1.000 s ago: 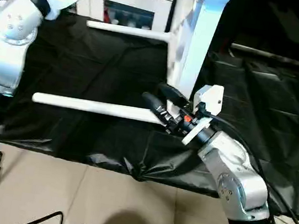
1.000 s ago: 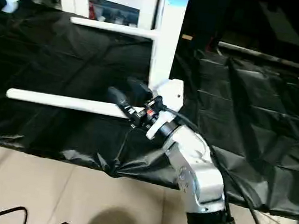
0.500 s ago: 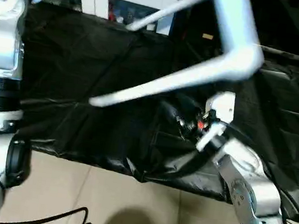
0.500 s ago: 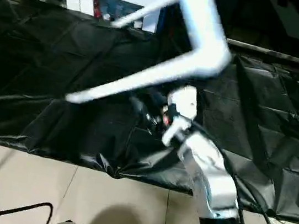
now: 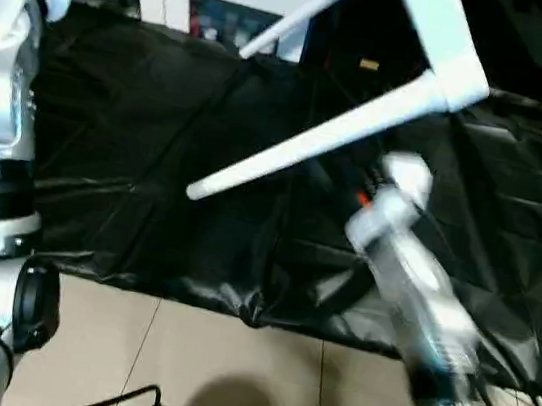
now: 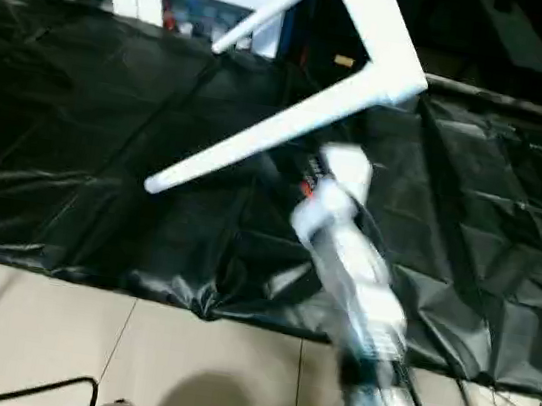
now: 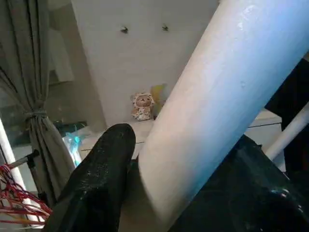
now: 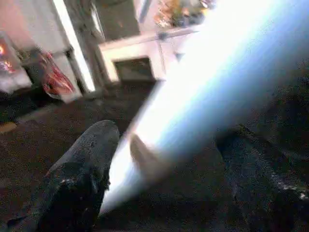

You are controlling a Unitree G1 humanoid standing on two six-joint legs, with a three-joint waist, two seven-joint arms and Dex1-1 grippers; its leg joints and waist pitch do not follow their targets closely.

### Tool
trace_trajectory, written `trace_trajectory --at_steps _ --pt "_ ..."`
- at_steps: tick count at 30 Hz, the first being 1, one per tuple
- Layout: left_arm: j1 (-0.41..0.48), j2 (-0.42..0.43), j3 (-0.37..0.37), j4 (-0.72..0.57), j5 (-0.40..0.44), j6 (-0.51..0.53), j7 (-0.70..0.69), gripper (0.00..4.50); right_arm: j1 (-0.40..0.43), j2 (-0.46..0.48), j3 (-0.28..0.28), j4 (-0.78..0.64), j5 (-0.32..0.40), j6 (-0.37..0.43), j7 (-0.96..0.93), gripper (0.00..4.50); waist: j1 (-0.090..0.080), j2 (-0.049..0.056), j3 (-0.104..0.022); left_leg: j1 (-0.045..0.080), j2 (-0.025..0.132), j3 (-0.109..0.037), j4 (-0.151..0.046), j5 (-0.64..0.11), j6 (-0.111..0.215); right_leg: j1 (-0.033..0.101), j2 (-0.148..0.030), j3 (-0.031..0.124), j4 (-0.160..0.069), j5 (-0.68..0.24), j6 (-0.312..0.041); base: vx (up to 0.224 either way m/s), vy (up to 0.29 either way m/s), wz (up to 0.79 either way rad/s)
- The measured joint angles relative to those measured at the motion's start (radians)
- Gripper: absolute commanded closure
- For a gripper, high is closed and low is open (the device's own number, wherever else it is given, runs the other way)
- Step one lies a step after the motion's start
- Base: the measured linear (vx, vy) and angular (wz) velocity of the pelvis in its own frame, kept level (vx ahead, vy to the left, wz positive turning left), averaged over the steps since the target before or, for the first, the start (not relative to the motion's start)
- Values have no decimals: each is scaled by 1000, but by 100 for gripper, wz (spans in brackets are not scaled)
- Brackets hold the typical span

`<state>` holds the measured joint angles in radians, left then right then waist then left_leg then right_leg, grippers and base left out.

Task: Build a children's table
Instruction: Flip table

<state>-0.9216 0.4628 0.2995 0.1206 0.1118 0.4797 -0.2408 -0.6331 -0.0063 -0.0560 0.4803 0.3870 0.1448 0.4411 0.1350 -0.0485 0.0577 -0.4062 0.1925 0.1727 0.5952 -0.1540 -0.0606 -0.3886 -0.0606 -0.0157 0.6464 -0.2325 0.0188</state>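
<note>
Black sheet (image 5: pixel 138 144), table leg (image 5: pixel 309 148), right arm (image 5: pixel 410 293) blurred

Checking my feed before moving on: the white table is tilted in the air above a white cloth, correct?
Not quite. The cloth is black, not white, as the left eye view shows. The white table is tilted in the air above it.

One table (image 5: pixel 445 46) — two legs (image 5: pixel 310 143) visible.
</note>
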Motion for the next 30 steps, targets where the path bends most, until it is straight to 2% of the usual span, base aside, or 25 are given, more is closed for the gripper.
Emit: trace_trajectory --at_steps 4,9,15,16,18,25,30 --pt "4 -1 -1 -17 -3 16 4 198 -126 10 -36 207 1 -71 15 87 3 -4 1 -2 0 1 1 1 2 -1 0 0 0 0 0 0 0 0" --pt "16 -1 0 -39 -6 31 11 199 -184 22 -57 324 0 -141 39 144 2 -10 1 -1 0 1 1 1 2 0 0 0 0 0 0 0 0 0" --pt "39 1 10 -66 -11 44 16 202 -195 31 -70 395 9 -170 101 182 2 -13 1 -1 1 1 1 1 2 0 0 0 0 0 0 0 0 0" --pt "49 1 13 -74 -14 45 18 204 -205 31 -74 417 9 -185 113 209 2 -13 1 -2 1 1 1 1 2 0 0 0 0 0 0 0 0 0" --pt "59 1 18 -79 -19 43 23 204 -223 29 -86 449 9 -200 130 209 2 -14 1 -2 1 1 1 1 2 -1 0 0 0 0 0 0 0 0" --pt "93 -6 39 -87 -39 44 29 217 -240 20 -112 465 21 -216 179 265 6 -19 2 -2 1 1 1 2 3 -1 0 -1 0 0 0 0 0 0" --pt "122 -16 54 -89 -48 43 31 224 -247 6 -115 466 30 -226 201 273 7 -25 2 -2 1 1 2 2 3 0 0 -1 0 0 0 0 0 0"
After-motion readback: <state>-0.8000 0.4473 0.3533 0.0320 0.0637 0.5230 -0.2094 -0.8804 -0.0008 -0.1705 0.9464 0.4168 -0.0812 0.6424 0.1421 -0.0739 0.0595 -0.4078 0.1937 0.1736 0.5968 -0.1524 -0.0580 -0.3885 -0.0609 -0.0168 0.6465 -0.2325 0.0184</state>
